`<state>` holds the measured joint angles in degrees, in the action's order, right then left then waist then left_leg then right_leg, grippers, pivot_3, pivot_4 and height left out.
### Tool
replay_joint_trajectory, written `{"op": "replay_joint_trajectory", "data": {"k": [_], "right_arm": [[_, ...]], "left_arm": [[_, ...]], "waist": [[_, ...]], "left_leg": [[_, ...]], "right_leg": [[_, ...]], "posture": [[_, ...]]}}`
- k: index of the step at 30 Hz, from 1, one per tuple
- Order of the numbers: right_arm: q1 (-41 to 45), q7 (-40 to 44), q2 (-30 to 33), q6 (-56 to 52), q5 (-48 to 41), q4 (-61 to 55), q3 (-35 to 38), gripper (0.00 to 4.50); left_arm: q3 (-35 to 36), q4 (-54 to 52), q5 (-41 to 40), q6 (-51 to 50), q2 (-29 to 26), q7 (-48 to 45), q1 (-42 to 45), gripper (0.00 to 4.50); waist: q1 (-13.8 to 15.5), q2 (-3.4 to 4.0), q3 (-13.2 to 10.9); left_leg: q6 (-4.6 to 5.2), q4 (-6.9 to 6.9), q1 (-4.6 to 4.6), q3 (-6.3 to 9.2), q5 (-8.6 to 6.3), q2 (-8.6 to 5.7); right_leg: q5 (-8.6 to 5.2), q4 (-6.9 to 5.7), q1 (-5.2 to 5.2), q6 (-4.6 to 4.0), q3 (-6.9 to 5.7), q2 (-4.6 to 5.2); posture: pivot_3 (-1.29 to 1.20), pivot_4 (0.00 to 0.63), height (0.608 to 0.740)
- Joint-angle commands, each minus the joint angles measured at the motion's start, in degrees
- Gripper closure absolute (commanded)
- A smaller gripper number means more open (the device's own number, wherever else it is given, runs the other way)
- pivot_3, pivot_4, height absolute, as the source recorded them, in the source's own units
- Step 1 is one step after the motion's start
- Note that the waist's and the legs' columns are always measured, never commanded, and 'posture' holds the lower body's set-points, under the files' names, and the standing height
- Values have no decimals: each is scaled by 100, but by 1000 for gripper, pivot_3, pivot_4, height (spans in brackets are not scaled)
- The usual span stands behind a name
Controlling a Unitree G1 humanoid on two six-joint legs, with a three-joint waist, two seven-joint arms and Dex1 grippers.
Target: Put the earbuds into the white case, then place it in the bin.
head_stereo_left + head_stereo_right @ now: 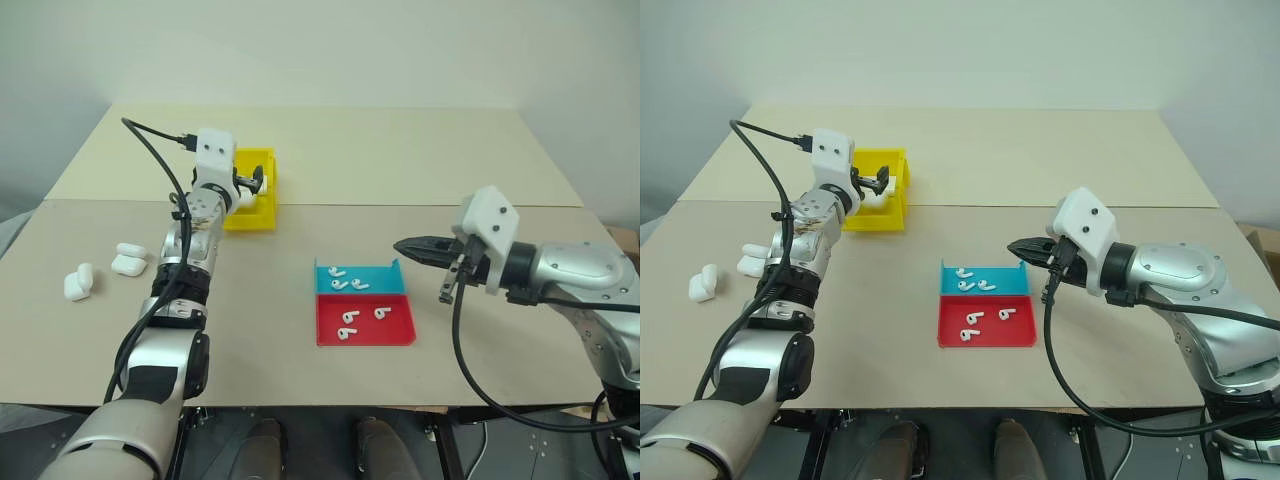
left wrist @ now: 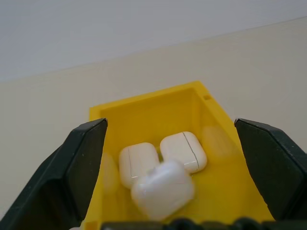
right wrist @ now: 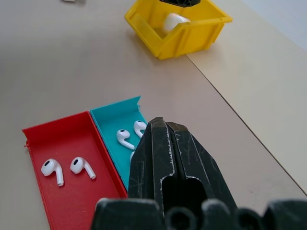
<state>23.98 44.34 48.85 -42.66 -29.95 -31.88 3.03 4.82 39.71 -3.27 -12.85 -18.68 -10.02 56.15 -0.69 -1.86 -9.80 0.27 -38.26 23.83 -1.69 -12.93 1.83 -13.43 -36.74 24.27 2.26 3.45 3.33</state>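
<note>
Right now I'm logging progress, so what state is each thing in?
left gripper: jaws open over the bin
right gripper: jaws shut, empty
yellow bin: holds two closed white cases, plus a blurred third one
blurred white case: between the open jaws, held by neither
cases on the table: two, open
teal tray: holds earbuds
red tray: holds three earbuds

We found no readable text, label, brand, number or sign anywhere; nothing we looked at, on the surface or elsewhere, bore any lettering we could make out.
</note>
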Motion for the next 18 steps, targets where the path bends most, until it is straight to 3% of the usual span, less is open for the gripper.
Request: {"op": "replay_joint_trajectory", "data": {"k": [1, 4, 10, 15, 18], "right_arm": [[73, -19, 40, 85, 62, -69, 61, 4500], [64, 21, 73, 113, 128, -46, 27, 4500], [-188, 471, 489, 391, 329, 28, 125, 4500], [-616, 1241, 1029, 935, 308, 171, 590, 4500], [-1003, 1911, 1297, 1576, 281, 324, 1127, 4500]], "left_arm": [[4, -404, -5, 237, -58, -177, -29, 19], [144, -884, -448, 551, -89, -953, -341, 19], [213, -2724, -1684, 46, -644, -3110, -1498, 19], [251, -4362, -2493, -744, -1562, -4282, -2570, 19], [448, -5278, -2930, -1032, -2420, -5130, -3383, 19]], "waist": [[-1, 0, 0], [-2, 0, 0], [-29, 1, 1], [-22, 3, 1], [-17, 4, 2]], "left_leg": [[0, 0, 0, 0, 0, 0], [0, 0, 0, 0, 0, 0], [-1, 0, -2, -2, 0, 5], [0, -1, -6, -4, 0, 6], [0, -2, -9, -4, 0, 9]], "right_leg": [[0, 0, 0, 0, 0, 0], [0, 0, 0, 0, 0, 0], [0, -3, 2, -1, 2, 0], [-1, -4, -2, -2, 2, 0], [-1, -2, -5, -2, 2, 0]], "posture": [[0, 150, 740], [0, 150, 740], [0, 150, 740], [0, 150, 740], [0, 150, 740]]}}
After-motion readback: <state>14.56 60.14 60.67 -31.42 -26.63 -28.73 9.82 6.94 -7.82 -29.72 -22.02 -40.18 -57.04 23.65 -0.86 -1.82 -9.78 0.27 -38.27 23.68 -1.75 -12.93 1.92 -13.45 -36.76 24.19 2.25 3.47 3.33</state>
